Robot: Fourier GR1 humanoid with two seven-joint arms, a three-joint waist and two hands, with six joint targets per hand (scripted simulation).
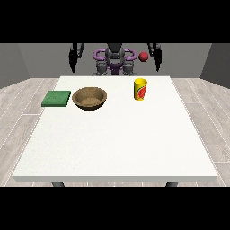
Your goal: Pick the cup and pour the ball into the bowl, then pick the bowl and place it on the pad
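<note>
A yellow cup (140, 89) with a red mark stands upright on the white table (117, 143), right of centre at the back. A red ball (143, 56) shows in the air above the cup, just left of the hand at the view's right (157, 60), and held by it. A brown bowl (90, 97) sits left of the cup with nothing in it. The flat green pad (56, 98) lies left of the bowl. The hand at the view's left (73, 60) hangs beyond the table's far edge. That hand hangs with fingers straight and holds nothing.
The robot's torso (114, 60) stands behind the far edge of the table. Wooden floor surrounds the table on both sides. The wide front half of the table lies between the objects and the camera.
</note>
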